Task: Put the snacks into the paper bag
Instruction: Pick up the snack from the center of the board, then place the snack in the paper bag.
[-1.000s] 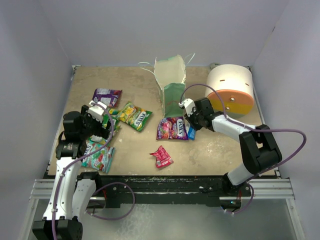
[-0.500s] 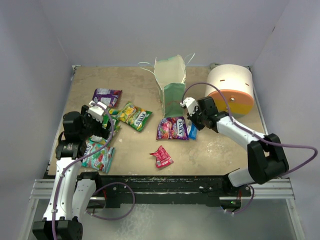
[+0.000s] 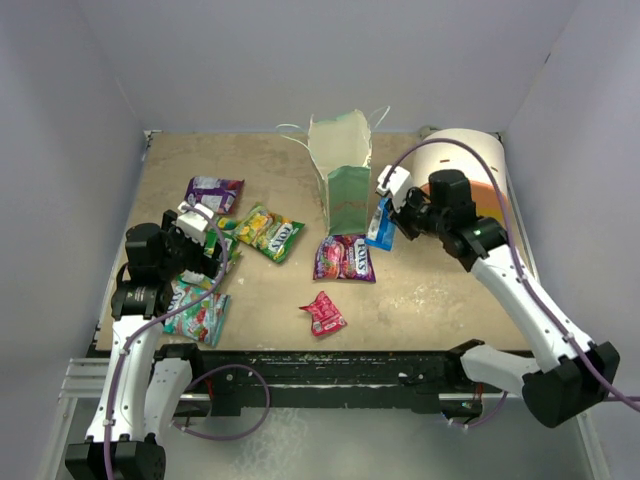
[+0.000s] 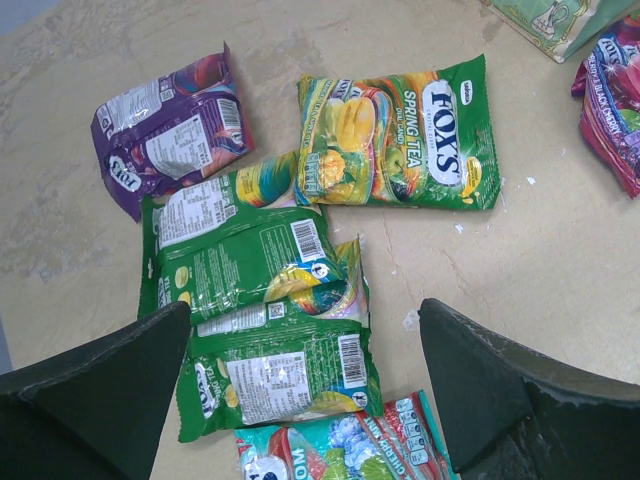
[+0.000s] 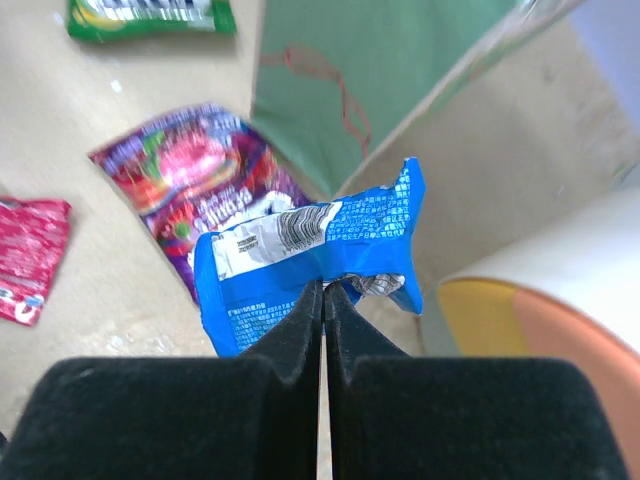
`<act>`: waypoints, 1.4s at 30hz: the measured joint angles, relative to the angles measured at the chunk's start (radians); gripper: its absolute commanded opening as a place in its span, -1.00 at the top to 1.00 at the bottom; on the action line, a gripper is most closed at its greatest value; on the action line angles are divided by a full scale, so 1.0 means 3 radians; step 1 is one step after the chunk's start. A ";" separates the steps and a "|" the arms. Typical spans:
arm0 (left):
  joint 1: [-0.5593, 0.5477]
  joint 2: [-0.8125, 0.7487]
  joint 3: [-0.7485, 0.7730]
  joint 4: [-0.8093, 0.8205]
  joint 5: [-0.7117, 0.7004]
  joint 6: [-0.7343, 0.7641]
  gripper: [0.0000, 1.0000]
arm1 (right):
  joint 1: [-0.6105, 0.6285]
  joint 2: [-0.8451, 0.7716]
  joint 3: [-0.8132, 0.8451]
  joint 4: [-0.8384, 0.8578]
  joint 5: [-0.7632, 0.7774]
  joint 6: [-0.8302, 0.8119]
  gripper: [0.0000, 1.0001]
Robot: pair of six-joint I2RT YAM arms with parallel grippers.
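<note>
The pale green and cream paper bag [image 3: 341, 175] stands upright at the back middle; its green wall shows in the right wrist view [image 5: 370, 70]. My right gripper [image 3: 392, 216] is shut on a blue packet [image 5: 305, 265], held in the air just right of the bag [image 3: 380, 223]. A magenta packet [image 3: 344, 257] lies below the bag, a red one [image 3: 323, 312] nearer. My left gripper [image 4: 305, 370] is open above two green packets [image 4: 255, 300] and a teal packet [image 4: 340, 445]. A green-yellow packet [image 4: 400, 135] and a purple packet [image 4: 170, 130] lie beyond.
A white cylinder with an orange-yellow face [image 3: 462, 178] stands at the back right, close behind my right arm. Pale walls enclose the table on three sides. The table's front edge [image 3: 330, 352] runs below the red packet.
My right gripper has lifted the blue packet off the table beside the magenta packet and raised it almost straight up, next to the bag. The left arm has not moved.
</note>
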 measured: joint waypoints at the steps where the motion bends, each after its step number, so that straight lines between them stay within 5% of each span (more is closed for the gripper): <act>1: 0.0000 0.0000 0.0000 0.0000 0.0000 0.0000 -0.98 | 0.0000 -0.0053 0.0099 -0.0036 -0.0075 -0.0019 1.00; 9: 0.0000 0.0000 0.0000 0.0001 0.0000 0.0000 -0.98 | 0.0000 -0.0172 0.0730 0.0027 -0.0482 0.0006 1.00; 19: 0.0000 0.0001 0.0000 0.0001 0.0000 0.0003 -0.98 | 0.0000 0.0659 0.1600 0.0407 -0.0526 0.0326 1.00; 30: 0.0000 0.0010 -0.0001 0.0000 0.0013 0.0004 -0.98 | 0.0071 0.1494 0.2468 0.0626 -0.0050 0.0389 1.00; 42: 0.0000 0.0017 -0.0029 -0.0003 0.0028 0.0006 -0.98 | 0.0300 0.2152 0.2832 0.0326 0.0507 0.0100 1.00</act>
